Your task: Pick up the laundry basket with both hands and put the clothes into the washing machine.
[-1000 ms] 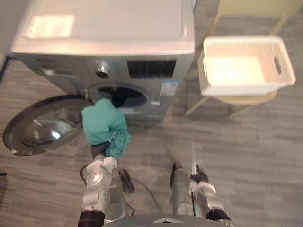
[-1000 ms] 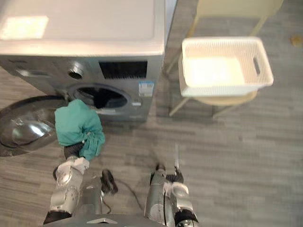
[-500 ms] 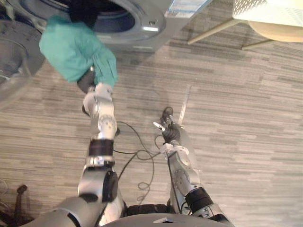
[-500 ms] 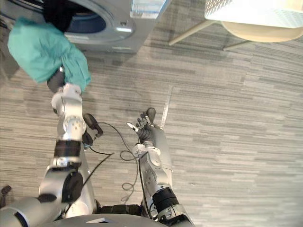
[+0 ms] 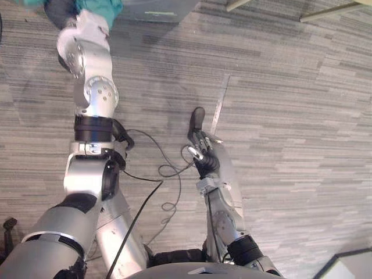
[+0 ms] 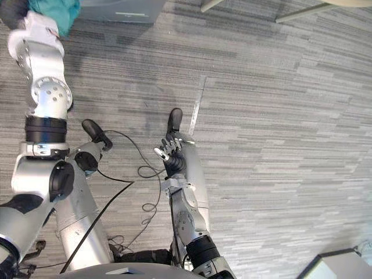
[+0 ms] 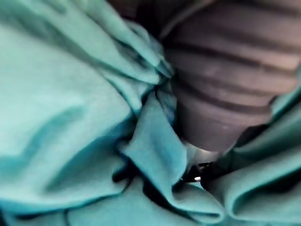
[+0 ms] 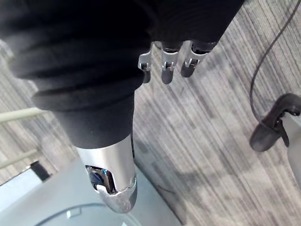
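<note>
Left robot hand [image 7: 221,94] buried in crumpled teal cloth [image 7: 70,94], grip unreadable; right robot hand [image 5: 202,152] relaxed, fingers apart, over striped grey floor [image 5: 290,116].

The cloth [image 7: 70,94], at eleven o'clock in the head views, is plain teal. The floor [image 5: 290,116] is grey with fine streaked planks. The washer [image 5: 168,6] at twelve is silver-grey, and the chair legs [image 5: 328,11] at one are cream. The right hand [image 6: 174,156] has silver, dark-tipped fingers [image 8: 167,66] under a black ribbed cover.

Floor [image 5: 290,116] layout: garment [image 5: 100,6] at 11 o'clock, washing machine [image 5: 163,9] at 12, chair leg [image 5: 328,13] at 1, right hand [image 5: 200,151] central.
</note>
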